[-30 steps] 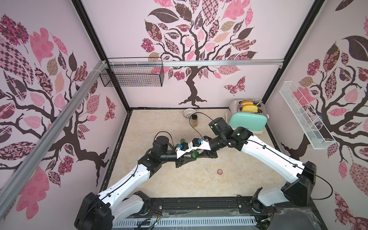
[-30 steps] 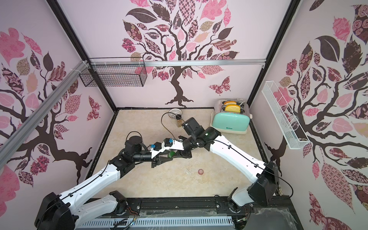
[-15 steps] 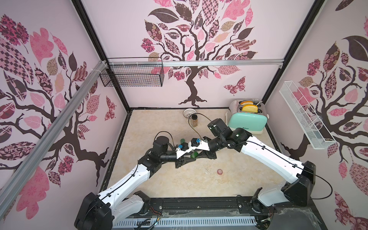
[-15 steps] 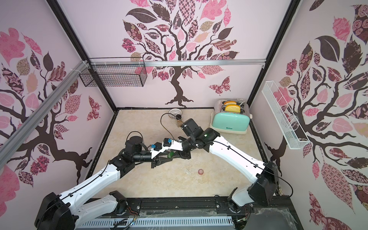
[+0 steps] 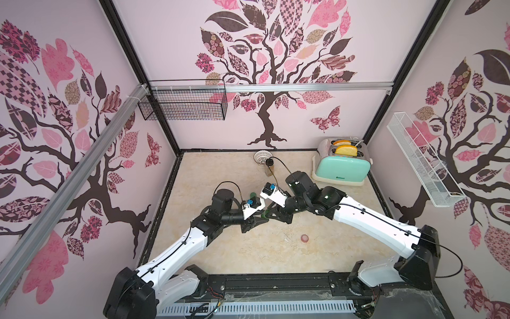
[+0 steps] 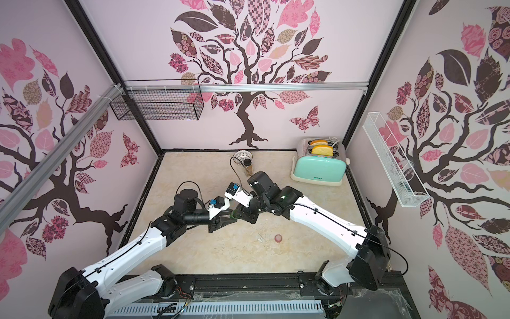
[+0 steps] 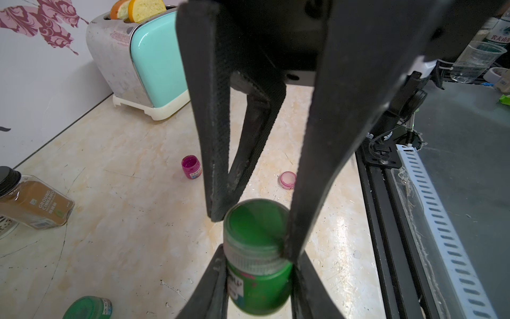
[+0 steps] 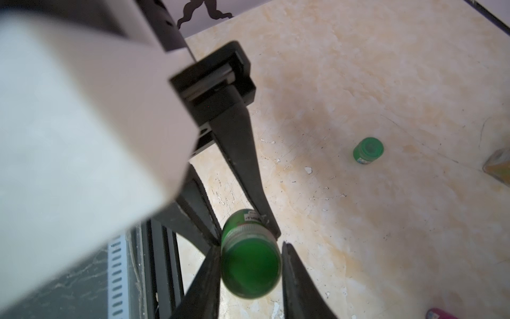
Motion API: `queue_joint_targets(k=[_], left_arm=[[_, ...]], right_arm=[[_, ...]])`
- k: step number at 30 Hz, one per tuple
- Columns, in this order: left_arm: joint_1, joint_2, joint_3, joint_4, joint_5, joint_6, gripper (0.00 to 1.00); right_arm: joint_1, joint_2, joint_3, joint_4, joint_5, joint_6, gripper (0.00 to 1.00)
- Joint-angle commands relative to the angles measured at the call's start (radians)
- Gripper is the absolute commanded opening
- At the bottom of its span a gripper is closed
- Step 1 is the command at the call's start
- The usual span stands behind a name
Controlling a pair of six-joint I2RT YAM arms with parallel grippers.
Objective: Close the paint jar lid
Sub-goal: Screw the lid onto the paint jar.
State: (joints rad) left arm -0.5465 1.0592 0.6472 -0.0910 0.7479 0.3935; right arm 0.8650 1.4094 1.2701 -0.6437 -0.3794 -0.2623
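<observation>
Finding left gripper (image 7: 258, 279) clenched on the body of the green paint jar (image 7: 259, 290), apparently lifted off the bench (image 5: 220, 171) near mid-frame in both top views, presumably to brace it against turning. Recording right gripper (image 8: 249, 259) as closed on the lid (image 8: 251, 269), seated over the jar mouth and met end-on, an arrangement suited to screwing down; depth of thread engagement not discernible. Counted elsewhere on the bench: one second green jar (image 8: 368, 150), seemingly capped, near the grippers; one magenta jar (image 7: 191, 166), open; one loose pink lid (image 5: 304, 238) lower right of centre in both top views, well apart from the work and judged to belong to the magenta jar; one cinnamon bottle (image 5: 269, 169) just beside one white strainer (image 5: 261, 156) at upper centre; one mint toaster (image 5: 342, 168) at upper right, carrying two bread slices (image 5: 346, 150). Tally: paint jars three, loose lids one, grippers two, both engaged on the same jar.
</observation>
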Motion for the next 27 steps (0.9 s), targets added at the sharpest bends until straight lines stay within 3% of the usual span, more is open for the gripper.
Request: queue_joint_targets(k=[1,8,12,19,27], left_arm=[[-0.018,-0.029,0.025,0.096,0.071,0.002,0.19],[-0.02,-0.036,0.025,0.097,0.068,0.003,0.19],[-0.02,-0.037,0.027,0.095,0.068,0.004,0.19],[-0.021,-0.042,0.025,0.096,0.068,0.002,0.2],[-0.023,-0.048,0.023,0.094,0.065,0.002,0.19]], right_arm=[[0.056,0.052,0.051,0.05,0.13,0.247,0.04],[0.081,0.095,0.073,0.013,0.224,0.686,0.0],[0.115,0.101,0.064,0.046,0.233,0.838,0.0],[0.141,0.141,0.108,0.018,0.218,0.954,0.0],[0.141,0.124,0.108,0.025,0.231,0.927,0.0]])
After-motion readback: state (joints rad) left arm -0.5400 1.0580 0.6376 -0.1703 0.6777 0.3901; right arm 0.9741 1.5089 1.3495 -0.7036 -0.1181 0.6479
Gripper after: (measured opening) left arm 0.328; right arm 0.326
